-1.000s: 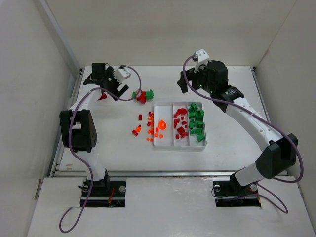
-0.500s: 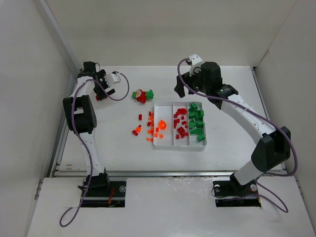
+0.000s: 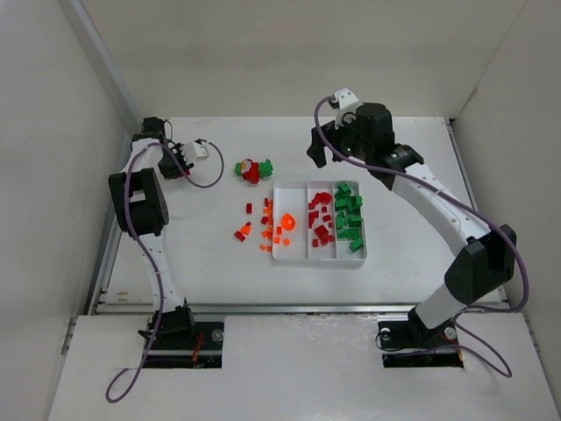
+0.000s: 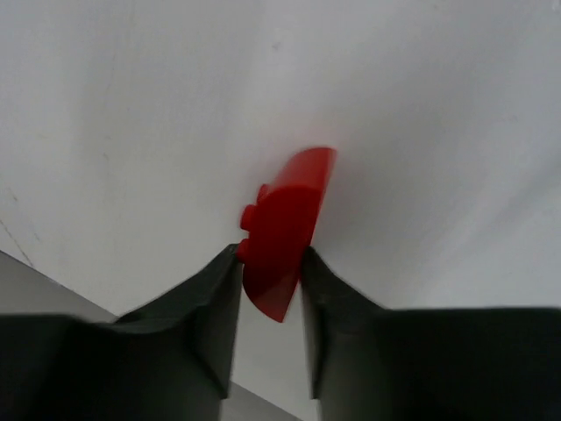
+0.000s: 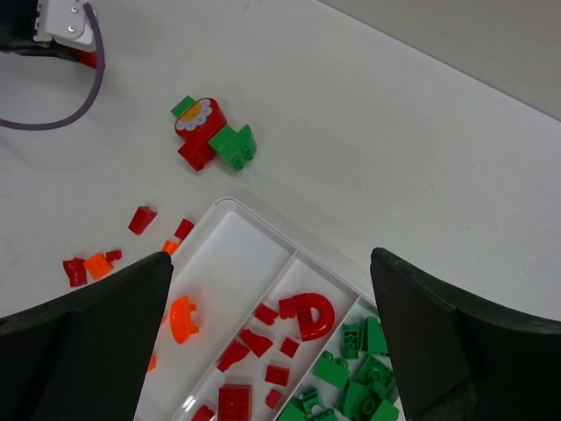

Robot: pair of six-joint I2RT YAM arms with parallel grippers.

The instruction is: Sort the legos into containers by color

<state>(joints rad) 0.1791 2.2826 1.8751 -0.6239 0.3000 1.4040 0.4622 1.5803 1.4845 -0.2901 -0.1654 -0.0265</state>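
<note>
- The left claw (image 4: 270,263) has swung away from the red-and-green cluster (image 3: 253,168) toward the worktop's (image 3: 399,272) far left corner, now closing on a curved red lego (image 4: 287,230).
- Loose red and orange legos (image 3: 263,226) lie mid-worktop, just left of the white tray (image 3: 317,260).
- Its compartments hold orange, red and green, left to right.
- The right claw (image 5: 272,256) hangs spread wide over the tray's far side.

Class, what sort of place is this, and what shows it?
Likely a robotics lab test cell: two arms bolted to a white table, plain walls enclosing it, and a tray of colour-sorted legos.
</note>
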